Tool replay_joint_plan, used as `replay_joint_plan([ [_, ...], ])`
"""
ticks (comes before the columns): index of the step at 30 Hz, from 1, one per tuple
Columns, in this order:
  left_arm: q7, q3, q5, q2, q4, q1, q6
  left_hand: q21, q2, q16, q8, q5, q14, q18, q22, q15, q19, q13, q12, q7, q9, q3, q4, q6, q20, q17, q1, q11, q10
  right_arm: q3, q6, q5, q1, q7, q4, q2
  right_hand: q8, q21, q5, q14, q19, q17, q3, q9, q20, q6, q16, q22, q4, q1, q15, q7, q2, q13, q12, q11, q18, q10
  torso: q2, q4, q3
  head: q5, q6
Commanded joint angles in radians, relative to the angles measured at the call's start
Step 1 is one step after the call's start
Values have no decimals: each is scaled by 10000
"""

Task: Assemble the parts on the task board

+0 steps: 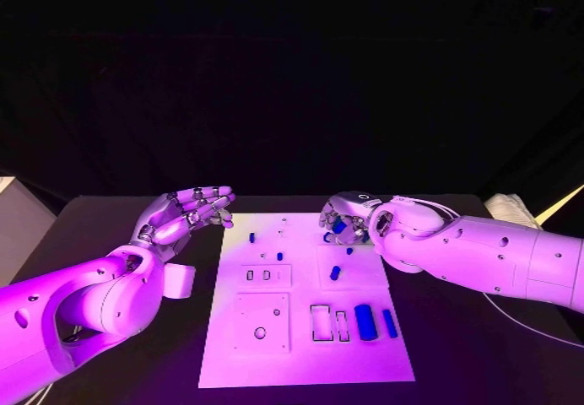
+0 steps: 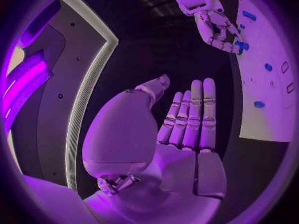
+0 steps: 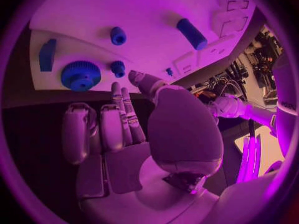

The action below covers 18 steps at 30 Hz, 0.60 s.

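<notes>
The white task board [image 1: 305, 359] lies mid-table. Loose blue parts on it include a large cylinder [image 1: 365, 321], a thin bar [image 1: 390, 322] and small pegs [image 1: 278, 256] [image 1: 335, 272]. My right hand [image 1: 347, 221] hovers over the board's far right corner with fingers apart and holding nothing. Its fingertips [image 3: 116, 88] end just short of a blue gear [image 3: 81, 75], with a blue block [image 3: 47, 55] beside it. Whether they touch the gear I cannot tell. My left hand [image 1: 189, 211] hangs open, fingers straight [image 2: 190, 114], above the table off the board's far left corner.
Empty rectangular slots [image 1: 321, 322] sit beside the large cylinder, and a raised tile with a round hole [image 1: 259, 332] lies near the board's front left. A pale object [image 1: 511, 207] sits at the table's far right edge. Bare black table [image 1: 487, 354] flanks the board.
</notes>
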<state>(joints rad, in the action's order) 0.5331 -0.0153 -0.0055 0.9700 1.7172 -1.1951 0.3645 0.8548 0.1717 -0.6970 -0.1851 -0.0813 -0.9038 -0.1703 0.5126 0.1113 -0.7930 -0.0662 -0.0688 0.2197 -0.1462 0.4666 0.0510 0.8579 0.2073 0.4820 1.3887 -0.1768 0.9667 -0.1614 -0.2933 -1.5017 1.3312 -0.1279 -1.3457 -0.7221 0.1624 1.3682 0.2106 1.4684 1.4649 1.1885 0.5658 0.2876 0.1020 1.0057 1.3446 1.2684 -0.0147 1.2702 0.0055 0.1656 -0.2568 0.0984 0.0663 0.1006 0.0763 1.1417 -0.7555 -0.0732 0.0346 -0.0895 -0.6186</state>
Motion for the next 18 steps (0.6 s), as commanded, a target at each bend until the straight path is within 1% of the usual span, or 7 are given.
replay_joint_plan([
  [1,0,12,-42,13,35,-37,-224,43,-11,-59,-20,64,72,-104,8,18,37,9,28,0,9,-11,-57,-85,2,15,-90,18,-70,0,560,-548,-28,-431,-20,19,-8,26,-53,344,46,-14,-71,19,62,-12,53,-11,19,-15,62,-25,-54,12,-1,-1,-177,-112,-87,-36,5,-28,16],
  [4,-9,12,-40,20,31,-48,-231,43,-11,-59,-20,64,72,-104,8,18,37,9,28,0,9,-11,-57,-85,2,15,-90,18,-70,0,733,-737,-42,-633,-87,11,-15,22,-67,331,32,-41,-165,38,71,-28,57,-20,44,-38,70,-28,-78,13,4,3,-172,-200,-105,-59,7,-47,13],
  [7,-14,12,-39,29,23,-54,-230,63,-14,-90,-17,65,89,-106,20,21,51,10,28,7,10,-13,-62,-94,7,22,-97,14,-91,-1,826,-877,-49,-751,-131,4,-17,15,-79,324,21,-55,-220,49,76,-33,59,-31,58,-47,71,-36,-85,16,13,2,-168,-233,-126,-56,8,-47,27],
  [14,-20,12,-38,43,-3,-64,-238,70,-17,-101,-17,65,94,-106,24,22,55,10,28,8,11,-13,-64,-96,8,25,-98,13,-97,-1,870,-1078,-54,-953,-111,6,-8,-17,-85,310,-2,-102,-260,65,78,-16,41,-79,73,-42,70,-46,-67,20,19,-2,-156,-267,-189,-73,0,-50,90],
  [18,-29,12,-37,48,-6,-67,-245,75,-19,-109,-17,65,98,-107,27,23,59,11,27,9,11,-12,-65,-97,9,26,-99,12,-101,-1,852,-1125,-54,-996,-107,10,9,-23,-76,305,-13,-101,-281,86,79,17,53,-87,92,-19,67,-56,-12,28,35,-6,-152,-290,-213,-87,5,-59,104],
])
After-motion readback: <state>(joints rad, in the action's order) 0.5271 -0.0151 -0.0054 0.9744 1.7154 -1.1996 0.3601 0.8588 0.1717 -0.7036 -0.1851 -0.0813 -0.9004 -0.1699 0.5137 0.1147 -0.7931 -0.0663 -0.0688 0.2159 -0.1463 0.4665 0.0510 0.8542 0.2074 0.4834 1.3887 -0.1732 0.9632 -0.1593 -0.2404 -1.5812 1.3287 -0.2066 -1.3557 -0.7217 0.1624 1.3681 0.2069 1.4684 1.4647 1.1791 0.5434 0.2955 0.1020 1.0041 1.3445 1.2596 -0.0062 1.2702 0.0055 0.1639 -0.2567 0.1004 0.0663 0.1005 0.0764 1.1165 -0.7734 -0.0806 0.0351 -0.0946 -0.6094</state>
